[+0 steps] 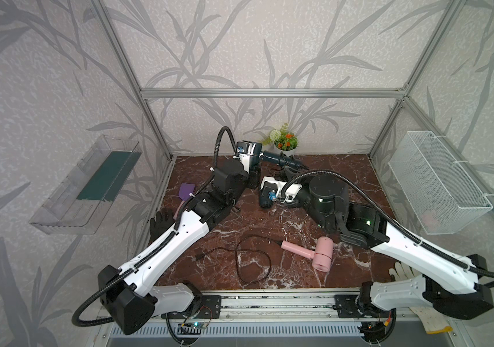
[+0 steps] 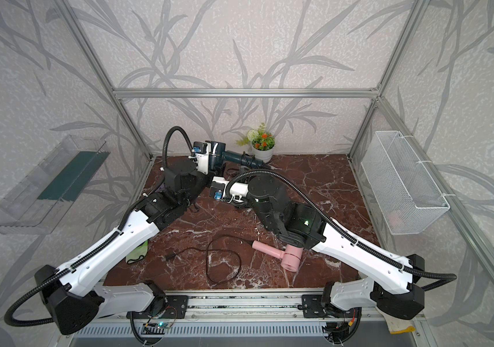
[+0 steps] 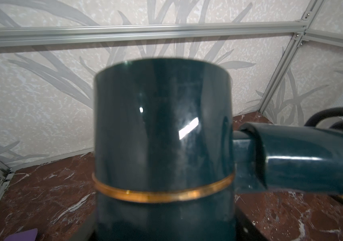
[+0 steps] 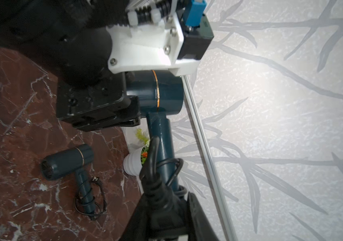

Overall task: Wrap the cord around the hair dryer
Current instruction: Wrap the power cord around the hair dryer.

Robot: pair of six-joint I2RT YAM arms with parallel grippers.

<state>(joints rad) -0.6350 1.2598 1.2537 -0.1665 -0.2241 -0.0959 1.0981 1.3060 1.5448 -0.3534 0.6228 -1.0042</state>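
Clamping teal hair dryer (image 4: 166,94) in left claw (image 4: 134,98), right claw (image 4: 166,215) pinching cord (image 4: 153,158), plant (image 1: 284,141) just behind, pink dryer (image 1: 315,254) apart

— Our teal hair dryer (image 3: 163,133) is a blur in the left wrist view, its handle cut off at the edge.
— Our right fingers (image 4: 202,219) and the cord (image 4: 155,183) run off-frame too. At the counter's (image 1: 345,168) left edge, the left arm (image 1: 164,255) covers most of a black glove (image 1: 160,223).

Leaf-patterned grey wallpaper (image 1: 269,45) fills an aluminium frame (image 1: 269,92) around a red-brown marble tabletop (image 1: 354,168).
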